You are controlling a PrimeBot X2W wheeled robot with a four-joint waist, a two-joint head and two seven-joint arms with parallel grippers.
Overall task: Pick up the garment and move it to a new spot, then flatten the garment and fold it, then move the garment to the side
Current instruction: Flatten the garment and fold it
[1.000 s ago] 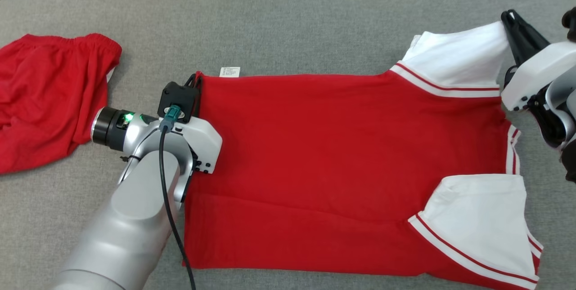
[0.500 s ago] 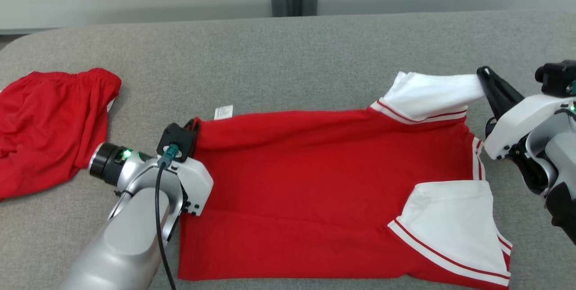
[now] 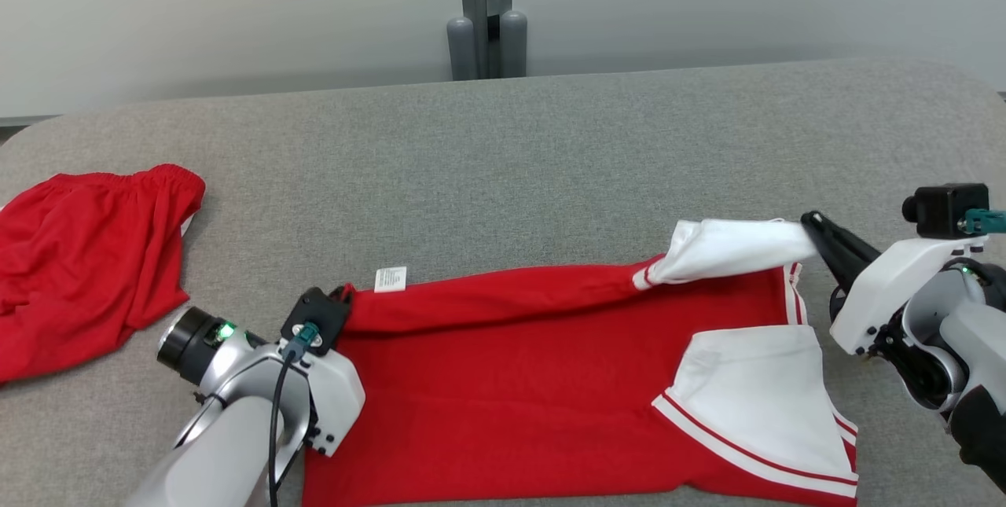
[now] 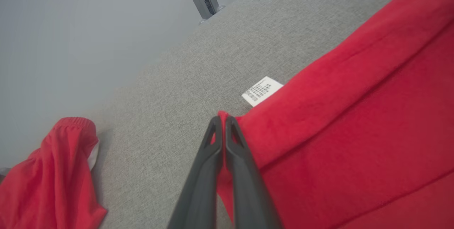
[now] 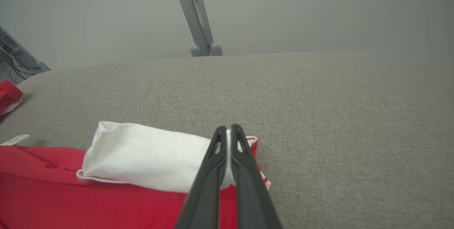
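We record the garment (image 3: 534, 365), a red shirt with white, red-striped sleeves, lying lengthwise across the near part of the grey padded table (image 3: 503, 145), with the hem end toward the robot's left and the sleeve end toward its right. Its far long edge is raised into a taut ridge running between the two grippers; the near half lies flat. The left gripper (image 4: 222, 119) is clamped on the far hem corner, with red cloth pinched between its two dark fingers (image 4: 244, 172) and the tips low over the table. A white care label (image 3: 391, 279) sticks out from the garment's edge just beside that corner. The left forearm (image 3: 228, 452) rises from the lower left of the head view, its wrist turned so the fingers point away from the robot. The right gripper (image 5: 228, 129) is pinched tight on the cuff end of the far white sleeve (image 3: 727, 249), which is bunched and stretched toward the fingertips and looks lifted off the table near the grasp. The right arm (image 3: 935, 318) enters at the right edge of the head view, its fingers at a shallow angle pointing toward the robot's left and away. The near white sleeve (image 3: 754, 389) lies flat over the red body. Well apart on the left, rumpled red shorts (image 3: 78, 255) rest on the table. A grey post (image 3: 485, 12) stands beyond the far edge.
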